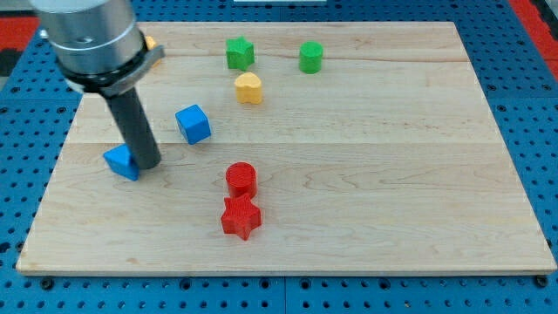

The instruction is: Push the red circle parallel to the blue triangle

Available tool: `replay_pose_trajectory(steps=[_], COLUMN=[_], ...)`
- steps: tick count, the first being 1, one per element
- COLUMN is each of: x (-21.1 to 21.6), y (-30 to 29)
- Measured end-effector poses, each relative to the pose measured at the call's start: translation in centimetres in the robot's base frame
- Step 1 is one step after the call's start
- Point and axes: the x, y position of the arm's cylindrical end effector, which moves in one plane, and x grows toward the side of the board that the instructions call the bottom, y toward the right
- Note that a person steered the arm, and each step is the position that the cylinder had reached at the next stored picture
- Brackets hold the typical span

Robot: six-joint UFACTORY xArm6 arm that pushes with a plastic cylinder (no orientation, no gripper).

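The red circle (241, 179) sits a little left of the board's middle, toward the view's bottom. The blue triangle (121, 161) lies near the board's left edge. My tip (147, 163) stands right against the blue triangle's right side, well left of the red circle. The dark rod rises from there to the grey arm head at the view's top left.
A red star (241, 217) touches the red circle from below. A blue cube (193, 123) sits right of my rod. A yellow heart (248, 88), a green star (240, 53) and a green cylinder (310, 57) stand near the top. An orange block (150, 43) peeks out behind the arm head.
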Motion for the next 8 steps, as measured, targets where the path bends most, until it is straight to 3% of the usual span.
replay_pose_trajectory(steps=[1,2,3,4,5,6,7,8], x=[0.1,1.4,-0.6,-2.3,4.2,6.5,6.5,6.6], y=[-0.9,4.0,13.4,18.2,18.2,13.5,9.4,11.8])
